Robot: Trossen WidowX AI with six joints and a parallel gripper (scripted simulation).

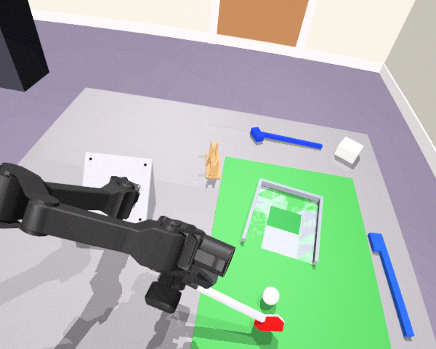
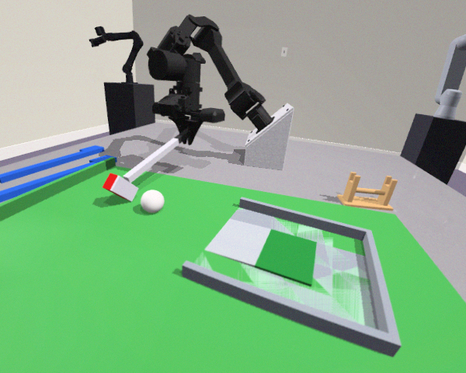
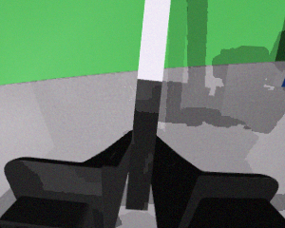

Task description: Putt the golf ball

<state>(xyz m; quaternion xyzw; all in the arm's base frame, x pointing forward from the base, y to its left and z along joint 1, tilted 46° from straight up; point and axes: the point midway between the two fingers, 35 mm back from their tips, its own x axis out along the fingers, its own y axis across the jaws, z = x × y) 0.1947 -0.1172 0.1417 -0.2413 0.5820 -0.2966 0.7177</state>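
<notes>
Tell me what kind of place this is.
It looks like a tabletop mini-golf practice setup in a plain room: a green putting mat with a walled ramp, a golf ball, and the gripper holding a red putter.

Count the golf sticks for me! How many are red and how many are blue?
Red putter: 1, held in the gripper
Blue putters: 4, lying beside the green mat
Total: 5

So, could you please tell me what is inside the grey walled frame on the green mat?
Inside the frame sits a pale grey ramp leading up to a darker green pad. The golf ball is outside it, beside the putter. The far wall hides a sliver of floor behind it.
</notes>
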